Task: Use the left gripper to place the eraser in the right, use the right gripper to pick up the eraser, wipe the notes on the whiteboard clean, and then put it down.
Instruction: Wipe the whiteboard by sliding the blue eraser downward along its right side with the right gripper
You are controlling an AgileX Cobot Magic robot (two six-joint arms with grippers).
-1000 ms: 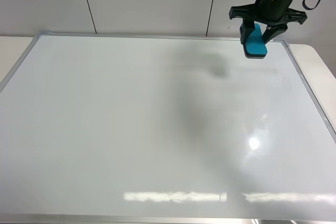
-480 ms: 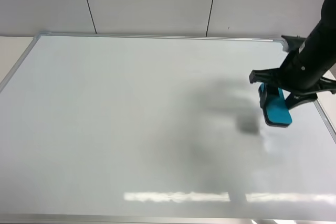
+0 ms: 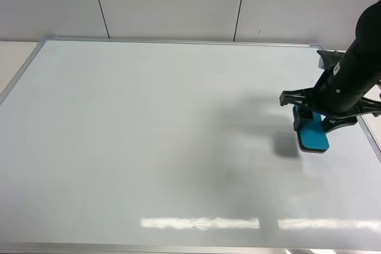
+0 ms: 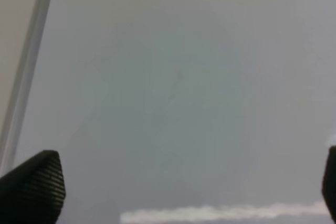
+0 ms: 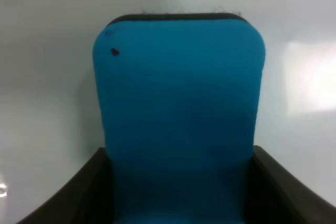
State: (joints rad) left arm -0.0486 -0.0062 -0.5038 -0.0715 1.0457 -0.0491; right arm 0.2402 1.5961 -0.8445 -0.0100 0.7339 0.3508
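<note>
The whiteboard [image 3: 149,135] fills the table; no red notes show on it in any view. My right gripper [image 3: 314,122] is shut on the teal-blue eraser [image 3: 312,137] near the board's right edge, about halfway down. The eraser's shadow lies on the board just to its left, and I cannot tell whether it touches. In the right wrist view the eraser [image 5: 178,108] fills the middle between the black fingers [image 5: 86,192], with the white board [image 5: 47,51] behind. My left gripper [image 4: 181,187] is open and empty over the board [image 4: 184,77], out of the exterior view.
The board's silver frame runs close to the right of the right gripper [image 3: 370,141] and along the board's left edge [image 4: 26,72]. Cream table shows beyond the frame at the far left [image 3: 12,57] and far right [image 3: 363,69]. A panelled wall [image 3: 172,1] stands behind.
My right gripper has carried the eraser from the board's far right corner toward the front along the right side. Over the last half second it barely shifted.
</note>
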